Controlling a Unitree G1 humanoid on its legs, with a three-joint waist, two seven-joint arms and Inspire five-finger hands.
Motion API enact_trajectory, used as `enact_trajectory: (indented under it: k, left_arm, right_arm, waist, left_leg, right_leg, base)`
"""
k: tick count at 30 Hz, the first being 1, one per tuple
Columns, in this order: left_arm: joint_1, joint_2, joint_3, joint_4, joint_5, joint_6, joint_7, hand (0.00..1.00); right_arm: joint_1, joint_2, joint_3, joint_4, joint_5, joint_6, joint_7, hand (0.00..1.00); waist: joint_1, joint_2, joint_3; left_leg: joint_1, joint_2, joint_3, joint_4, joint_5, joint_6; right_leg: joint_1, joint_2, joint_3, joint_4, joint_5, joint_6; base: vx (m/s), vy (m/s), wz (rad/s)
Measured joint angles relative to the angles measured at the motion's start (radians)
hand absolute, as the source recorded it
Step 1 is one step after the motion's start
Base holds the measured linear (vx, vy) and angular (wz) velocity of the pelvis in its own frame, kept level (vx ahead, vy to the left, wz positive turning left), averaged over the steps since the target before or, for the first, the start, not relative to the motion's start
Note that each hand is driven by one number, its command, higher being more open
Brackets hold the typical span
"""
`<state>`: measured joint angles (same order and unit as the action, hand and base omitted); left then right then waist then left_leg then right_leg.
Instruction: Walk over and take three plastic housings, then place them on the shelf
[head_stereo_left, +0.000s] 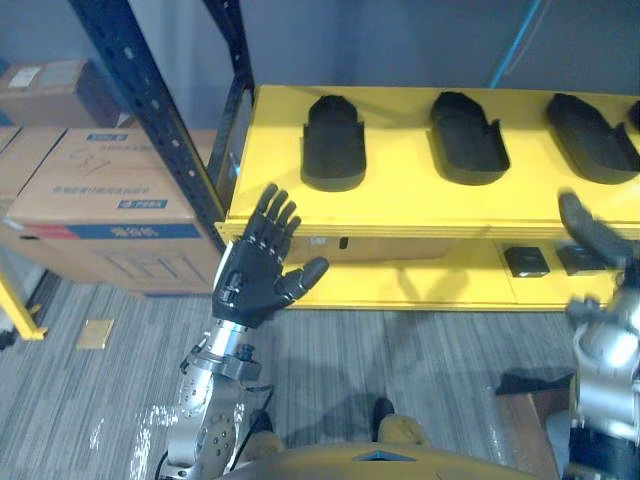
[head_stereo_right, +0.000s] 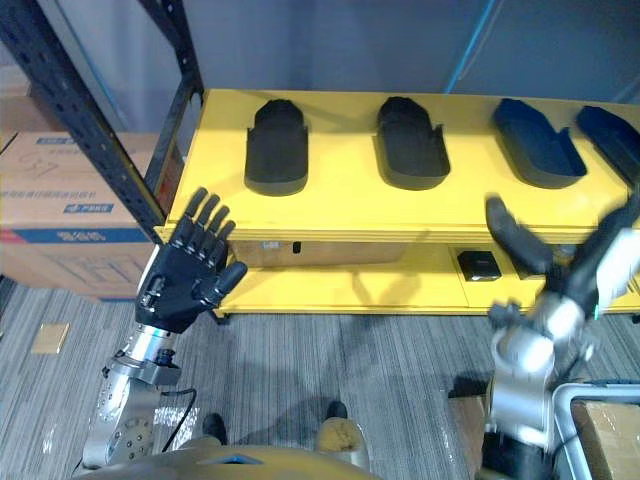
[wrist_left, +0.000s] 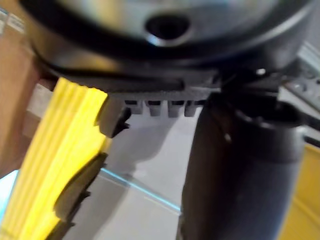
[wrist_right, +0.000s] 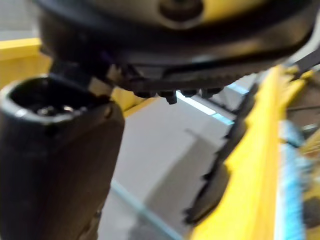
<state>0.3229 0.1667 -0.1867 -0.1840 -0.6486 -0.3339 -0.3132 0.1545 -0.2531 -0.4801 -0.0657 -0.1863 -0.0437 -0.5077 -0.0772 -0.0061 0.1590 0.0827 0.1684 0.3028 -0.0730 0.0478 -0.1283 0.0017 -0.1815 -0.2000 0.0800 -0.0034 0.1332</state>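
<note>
Several black plastic housings lie in a row on top of the yellow shelf (head_stereo_left: 400, 205): one at the left (head_stereo_left: 334, 143), one in the middle (head_stereo_left: 468, 137) and one at the right (head_stereo_left: 592, 137). A further one (head_stereo_right: 610, 130) sits at the far right edge. My left hand (head_stereo_left: 255, 265) is raised in front of the shelf's left front corner, open, fingers straight, holding nothing. My right hand (head_stereo_right: 575, 280) is up before the shelf's right part, level with the top board, open with thumb and fingers spread and nothing in it. In the left wrist view the shelf edge (wrist_left: 60, 150) runs past the thumb (wrist_left: 240, 170).
A dark blue rack upright (head_stereo_left: 150, 100) stands slanted at the shelf's left end. Behind it are stacked cardboard boxes (head_stereo_left: 100, 200). Small black parts (head_stereo_left: 525, 262) lie on the lower yellow board. A flat wooden piece (head_stereo_left: 97, 333) lies on the grey carpet at the left.
</note>
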Motion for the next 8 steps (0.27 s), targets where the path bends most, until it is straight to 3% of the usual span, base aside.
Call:
enact_trajectory:
  k: [3,8]
  left_arm:
    - [0.054,-0.014,0.010,0.046,0.027,0.030,-0.004,1.00]
    - [0.052,-0.017,0.006,0.205,0.027,0.034,-0.034,1.00]
  right_arm:
    - [0.204,0.178,0.047,0.042,0.064,0.037,-0.042,1.00]
    - [0.216,0.230,0.135,0.398,0.116,0.091,-0.032,1.00]
  waist:
    - [-0.018,0.033,-0.020]
    - [-0.025,0.055,-0.046]
  left_leg:
    - [0.015,0.008,0.033,-0.004,-0.004,-0.005]
    - [0.031,0.012,0.050,-0.002,-0.015,-0.007]
  right_leg:
    - [0.001,0.011,0.026,-0.014,0.005,-0.001]
    - [0.005,0.016,0.041,-0.011,0.004,-0.004]
  base:
    - [0.03,0.000,-0.25]
    - [0.01,0.001,-0.13]
